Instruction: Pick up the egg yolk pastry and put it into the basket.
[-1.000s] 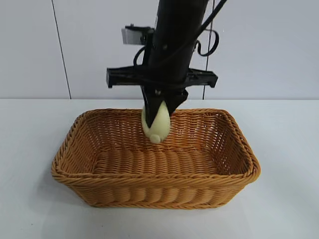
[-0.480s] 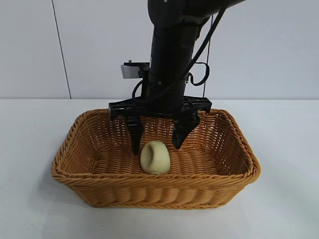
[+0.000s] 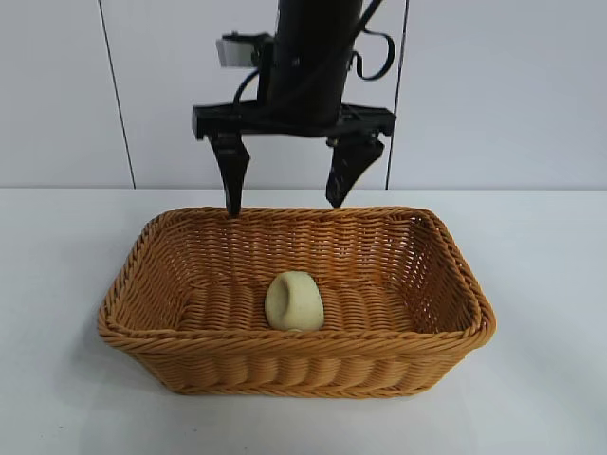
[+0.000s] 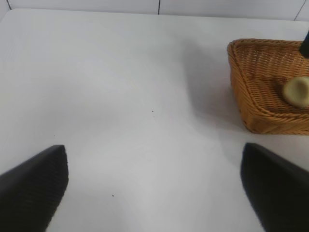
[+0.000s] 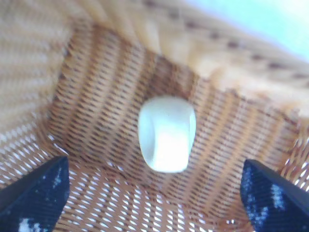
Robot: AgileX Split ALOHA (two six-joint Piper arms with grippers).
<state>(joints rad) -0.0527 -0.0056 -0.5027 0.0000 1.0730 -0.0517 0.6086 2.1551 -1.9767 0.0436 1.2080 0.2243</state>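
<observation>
**Wicker basket held the pastry; both grippers stood wide apart**

Golden-brown wicker filled the near part of the exterior view: the basket point(image 3: 295, 355) sat on the white table point(image 3: 57, 379), its braided rim facing the camera and its sloping sides rising toward the back. On the woven floor inside, close to the near wall and roughly midway along it, lay the egg yolk pastry point(image 3: 293, 301), a pale cream lump resting on its side with its dented flat face turned toward the camera. Nothing touched it.

Higher up, the right gripper point(image 3: 288, 201) hung above the inside of the basket, pointing steeply down. Its two black fingers point(image 3: 231, 175) were spread wide apart with nothing between them, their tips about level with the back rim and well clear of the pastry. From the right wrist view, the pastry point(image 5: 167, 133) showed between the two finger tips, lying on the weave below.

Off to the side, the left gripper point(image 4: 154, 188) was held well up over bare table, its jaws also wide apart and empty. From the left wrist view, the basket point(image 4: 260, 92) stood well away from it, with the pastry point(image 4: 296, 92) visible inside near one corner. Beyond everything stood a pale panelled wall point(image 3: 512, 85).
</observation>
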